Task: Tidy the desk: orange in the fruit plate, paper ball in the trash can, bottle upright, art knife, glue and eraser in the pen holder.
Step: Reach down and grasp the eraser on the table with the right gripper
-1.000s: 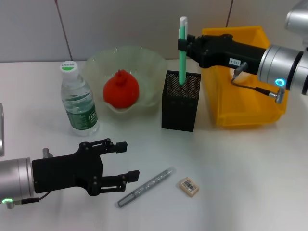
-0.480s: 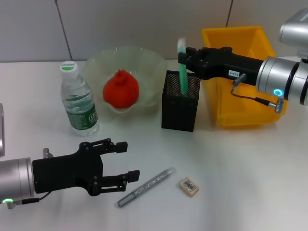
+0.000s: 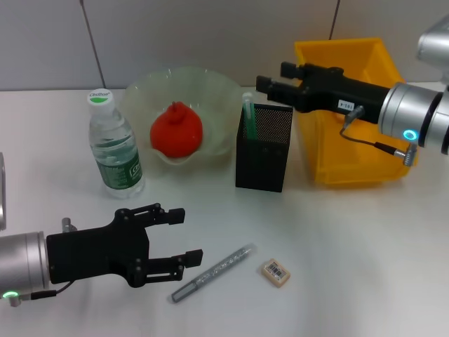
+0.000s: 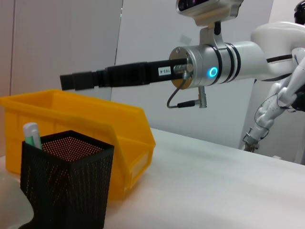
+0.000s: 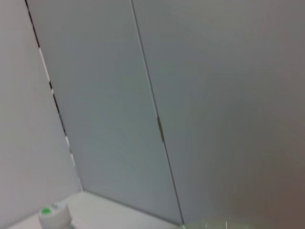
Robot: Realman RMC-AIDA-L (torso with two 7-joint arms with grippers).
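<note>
Two claws are showing: right claw (image 3: 270, 83), open and empty, is hovering above the pen holder (image 3: 263, 147); left claw (image 3: 179, 235), open, is idling beside the silver knife (image 3: 214, 272).

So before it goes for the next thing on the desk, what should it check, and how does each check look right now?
1. Green stick dropped into the pen holder: ok.
2. Right gripper open, clear above the holder: ok.
3. Orange in the fruit plate: ok.
4. Bottle upright: ok.
5. Eraser and silver pen-like tool in the holder: not ok, both lie on the desk.
6. Left gripper open and empty beside that tool: ok.
</note>
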